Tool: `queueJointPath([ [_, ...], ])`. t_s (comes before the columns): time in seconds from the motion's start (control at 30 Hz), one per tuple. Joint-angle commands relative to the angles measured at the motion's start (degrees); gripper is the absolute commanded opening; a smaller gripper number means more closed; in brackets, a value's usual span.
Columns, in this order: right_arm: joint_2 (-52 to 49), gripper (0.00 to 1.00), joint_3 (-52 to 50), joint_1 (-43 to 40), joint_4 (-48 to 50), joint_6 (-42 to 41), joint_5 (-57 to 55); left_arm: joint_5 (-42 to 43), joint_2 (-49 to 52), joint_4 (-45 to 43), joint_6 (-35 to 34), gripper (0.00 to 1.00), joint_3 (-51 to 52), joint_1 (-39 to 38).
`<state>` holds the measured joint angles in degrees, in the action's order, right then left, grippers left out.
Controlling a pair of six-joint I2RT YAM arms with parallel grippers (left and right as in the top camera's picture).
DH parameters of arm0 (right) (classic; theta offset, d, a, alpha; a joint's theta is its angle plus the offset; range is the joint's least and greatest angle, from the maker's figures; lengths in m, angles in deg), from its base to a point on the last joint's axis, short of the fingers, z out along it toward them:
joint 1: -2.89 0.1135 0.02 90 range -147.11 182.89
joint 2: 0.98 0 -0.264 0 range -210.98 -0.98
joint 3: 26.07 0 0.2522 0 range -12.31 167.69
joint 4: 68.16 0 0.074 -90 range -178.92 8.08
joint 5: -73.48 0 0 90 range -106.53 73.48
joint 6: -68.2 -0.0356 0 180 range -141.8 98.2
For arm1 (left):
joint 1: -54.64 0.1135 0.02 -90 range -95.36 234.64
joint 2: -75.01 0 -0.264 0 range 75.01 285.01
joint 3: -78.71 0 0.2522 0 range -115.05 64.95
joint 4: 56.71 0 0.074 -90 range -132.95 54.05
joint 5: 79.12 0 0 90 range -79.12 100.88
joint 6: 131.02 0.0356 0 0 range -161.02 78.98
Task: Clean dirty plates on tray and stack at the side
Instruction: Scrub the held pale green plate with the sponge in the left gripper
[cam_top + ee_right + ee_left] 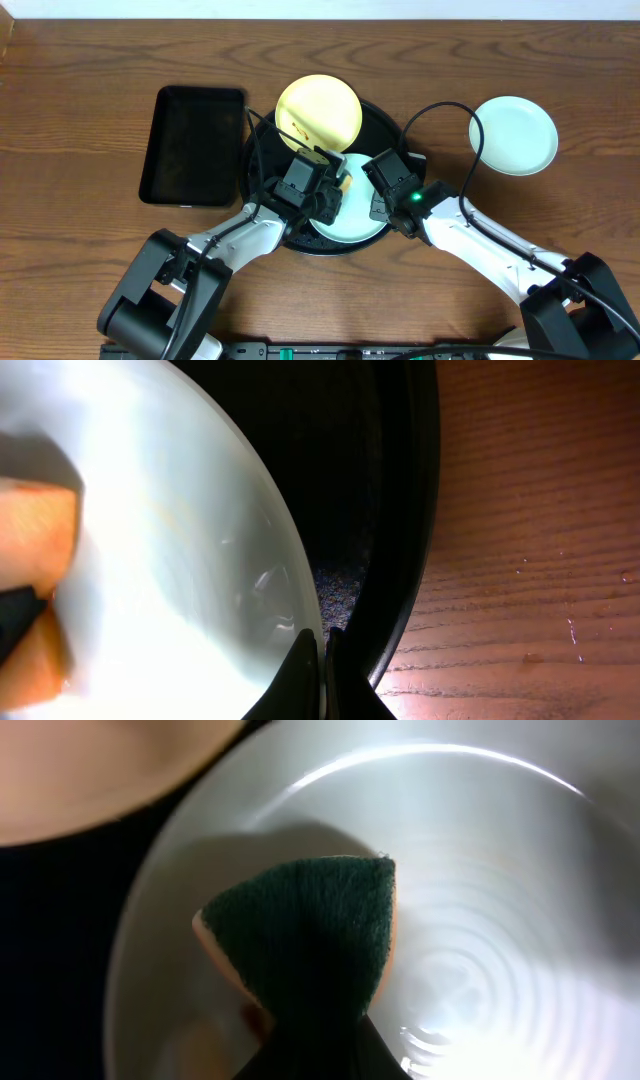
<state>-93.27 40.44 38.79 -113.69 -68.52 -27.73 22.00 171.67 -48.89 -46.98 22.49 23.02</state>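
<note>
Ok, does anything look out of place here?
Nothing spilled or broken. Only the yellow plate looks off: it overhangs the far rim of the round tray instead of lying flat inside.

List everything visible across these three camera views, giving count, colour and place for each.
pale yellow round plastic plate: one, at the back of the round tray.
front pale mint-green round plastic plate: one, on the round tray under the grippers.
side pale mint-green round plastic plate: one, on bare table, right of the round tray.
large round glossy black tray: one, table centre.
smaller rectangular black tray: one, left of the round tray.
sponge: one, dark green pad on orange foam, over the front plate.
brown wood-grain table: one.
left gripper: black, shut on the sponge.
right gripper: black, shut on the front plate's rim.
</note>
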Motion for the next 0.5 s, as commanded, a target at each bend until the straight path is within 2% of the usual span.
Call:
queueJointPath([
  [0.0,0.2,0.01,-0.1,0.1,0.1,-0.6,0.3,-5.8,1.6,-0.4,1.2,0.08,1.4,0.3],
  [0.27,0.2,0.01,-0.1,0.1,0.1,-0.6,0.3,-5.8,3.7,-1.2,1.2,0.08,1.4,0.3],
  [0.47,0.2,0.01,-0.1,0.1,-0.1,-0.6,0.3,-6.6,5.9,-5.4,1.3,0.08,1.4,0.9],
])
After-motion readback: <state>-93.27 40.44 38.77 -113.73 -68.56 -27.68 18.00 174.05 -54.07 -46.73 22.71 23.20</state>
